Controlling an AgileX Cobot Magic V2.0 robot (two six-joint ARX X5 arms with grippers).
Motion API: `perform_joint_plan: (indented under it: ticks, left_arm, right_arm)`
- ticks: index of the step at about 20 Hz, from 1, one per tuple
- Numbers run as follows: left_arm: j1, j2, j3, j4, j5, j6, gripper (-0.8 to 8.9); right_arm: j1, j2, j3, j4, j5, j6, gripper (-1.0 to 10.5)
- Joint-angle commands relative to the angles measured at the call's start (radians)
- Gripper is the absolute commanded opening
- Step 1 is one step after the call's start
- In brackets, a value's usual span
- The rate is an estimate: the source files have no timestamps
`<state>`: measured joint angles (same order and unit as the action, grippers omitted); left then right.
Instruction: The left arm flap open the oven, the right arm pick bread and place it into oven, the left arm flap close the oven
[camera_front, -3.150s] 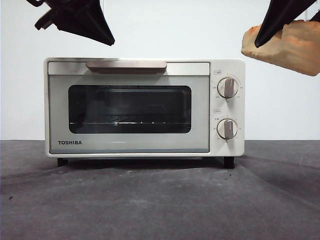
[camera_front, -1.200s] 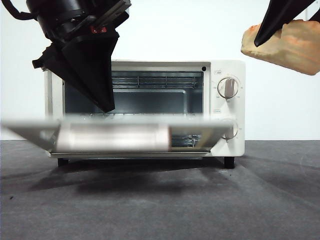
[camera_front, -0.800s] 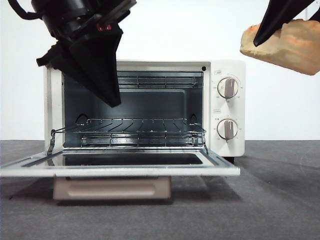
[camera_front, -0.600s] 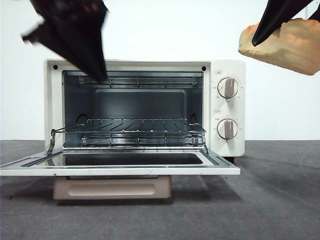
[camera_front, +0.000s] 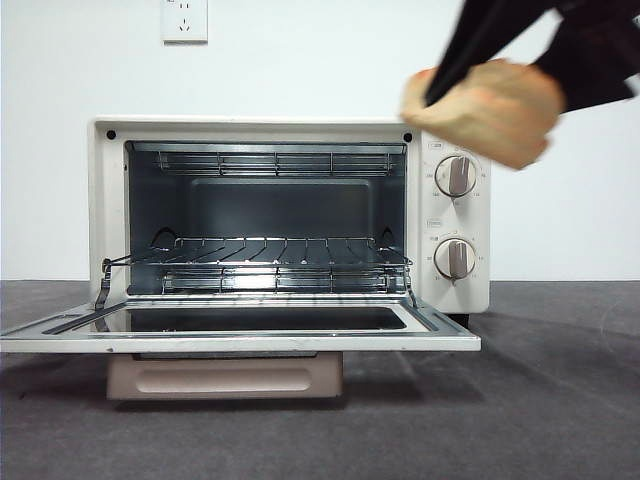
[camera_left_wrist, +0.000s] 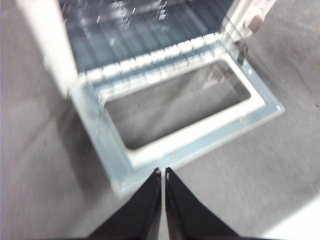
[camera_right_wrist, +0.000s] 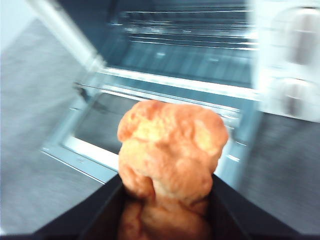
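Since half a second ago the left arm has cleared out of the front view completely, and the bread (camera_front: 490, 108) has swung in from the far right, so now it hangs in front of the oven's (camera_front: 290, 215) upper right corner, just above the knobs (camera_front: 455, 176). It's blurred, so it looks mid-move.

Door (camera_front: 240, 335) is flat down, handle (camera_front: 225, 378) hanging underneath, wire rack (camera_front: 265, 262) fully exposed. So step one looks done and we're on getting the loaf in.

Right gripper (camera_right_wrist: 167, 200) has its jaws clamped on the bread's lower sides, loaf sticking out ahead of them with its lumpy end pointing at the oven mouth. Left gripper (camera_left_wrist: 163, 175) has its jaws pressed nearly together with nothing in them, hovering short of the door's outer edge.

My take on doing this bit well: the bread is too high and too far right to go straight in. It needs to drop below the top edge of the opening and slide left toward the middle of the cavity before pushing forward, otherwise it clips the frame or the knob panel. Come in low over the door, set the loaf down on the rack rather than letting go from a height, since it's round enough to roll. Then back the jaws out without snagging the wires. I'd also keep the left arm clear until the right one is out.
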<state>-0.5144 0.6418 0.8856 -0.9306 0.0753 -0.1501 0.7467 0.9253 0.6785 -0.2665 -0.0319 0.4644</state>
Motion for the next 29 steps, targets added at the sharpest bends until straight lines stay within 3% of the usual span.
perform_joint_plan:
  ticks: [1, 7, 14, 22, 25, 29]
  left_arm:
    - [-0.004, -0.077, 0.000, -0.037, 0.000, -0.024, 0.16]
    - [-0.004, -0.166, 0.000, -0.092, 0.000, -0.023, 0.16]
    - [-0.004, -0.166, 0.000, -0.111, 0.000, 0.008, 0.16]
    - [-0.004, -0.166, 0.000, -0.158, 0.000, 0.011, 0.16]
    - [-0.004, -0.167, 0.000, -0.168, 0.000, 0.014, 0.16]
    - [-0.004, -0.167, 0.000, -0.178, 0.000, 0.019, 0.16]
  right_arm:
    - [0.026, 0.094, 0.018, 0.096, -0.015, 0.043, 2.0]
    - [0.059, 0.404, 0.177, 0.222, -0.010, 0.075, 2.0]
    - [0.057, 0.680, 0.385, 0.228, 0.122, 0.076, 2.0]
    - [0.056, 0.815, 0.436, 0.338, 0.286, 0.088, 2.0]
    - [0.055, 0.840, 0.436, 0.342, 0.305, 0.087, 2.0]
    - [0.055, 0.846, 0.436, 0.341, 0.325, 0.087, 3.1]
